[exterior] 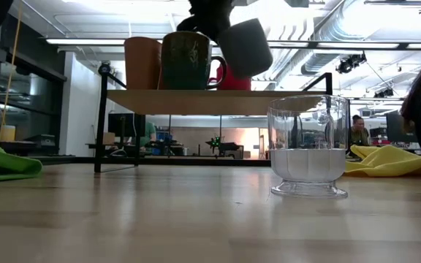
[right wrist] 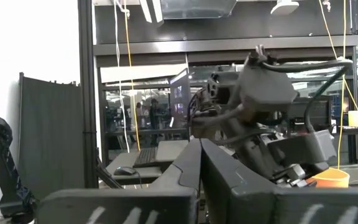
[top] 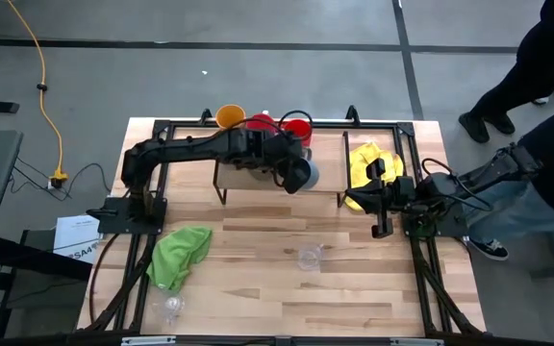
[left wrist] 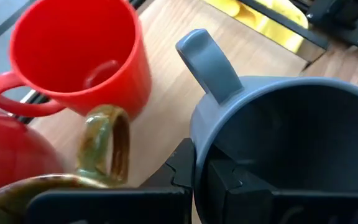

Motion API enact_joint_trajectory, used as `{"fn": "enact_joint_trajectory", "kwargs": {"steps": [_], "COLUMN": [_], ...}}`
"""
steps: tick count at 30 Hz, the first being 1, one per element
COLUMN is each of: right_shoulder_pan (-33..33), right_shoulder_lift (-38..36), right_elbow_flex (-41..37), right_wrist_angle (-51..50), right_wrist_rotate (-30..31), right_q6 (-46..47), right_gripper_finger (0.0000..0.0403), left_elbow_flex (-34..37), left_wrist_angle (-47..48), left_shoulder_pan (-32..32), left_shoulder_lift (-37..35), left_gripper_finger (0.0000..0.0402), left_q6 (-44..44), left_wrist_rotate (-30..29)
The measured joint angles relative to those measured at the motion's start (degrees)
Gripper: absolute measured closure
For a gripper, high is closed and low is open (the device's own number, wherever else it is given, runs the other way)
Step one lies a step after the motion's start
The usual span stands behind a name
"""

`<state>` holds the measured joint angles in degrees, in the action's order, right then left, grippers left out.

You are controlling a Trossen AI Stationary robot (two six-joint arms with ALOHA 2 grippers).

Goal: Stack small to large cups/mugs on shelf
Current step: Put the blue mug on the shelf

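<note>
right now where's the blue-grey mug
The blue-grey mug is held tilted in the left gripper above the shelf, just right of the brown mug and in front of a red mug.

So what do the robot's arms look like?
Both are dark, chunky, jointed arms. The left arm is black and thick, with a black cable looping over it near its tool. The right arm is black too, with thin cables, and its tool has blocky, flat-sided fingers.
</note>
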<state>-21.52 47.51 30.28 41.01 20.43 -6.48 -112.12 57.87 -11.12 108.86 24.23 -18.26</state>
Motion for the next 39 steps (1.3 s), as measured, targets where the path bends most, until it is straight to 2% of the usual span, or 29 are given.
{"fn": "enact_joint_trajectory", "kwargs": {"steps": [12,21,32,39], "right_shoulder_pan": [0.00,-0.01,-0.01,-0.01], "right_shoulder_lift": [0.00,-0.02,-0.02,-0.02], "right_elbow_flex": [0.00,0.00,0.00,0.00], "right_wrist_angle": [-0.02,0.02,0.12,0.12], "right_wrist_rotate": [0.00,0.00,0.00,0.00], "right_q6": [0.00,0.00,0.00,0.00], "right_gripper_finger": [0.0403,0.0403,0.0403,0.0403], "left_elbow_flex": [0.00,0.07,0.04,0.04], "left_wrist_angle": [-1.36,-1.02,-2.43,-2.53], "left_shoulder_pan": [-0.13,-0.54,-0.54,-0.54], "left_shoulder_lift": [0.33,1.85,2.25,2.25], "left_gripper_finger": [0.0401,0.0400,0.0354,0.0320], "left_q6": [-4.54,-4.86,-4.72,-4.70], "left_wrist_rotate": [-0.34,-0.79,-1.09,-3.85]}}
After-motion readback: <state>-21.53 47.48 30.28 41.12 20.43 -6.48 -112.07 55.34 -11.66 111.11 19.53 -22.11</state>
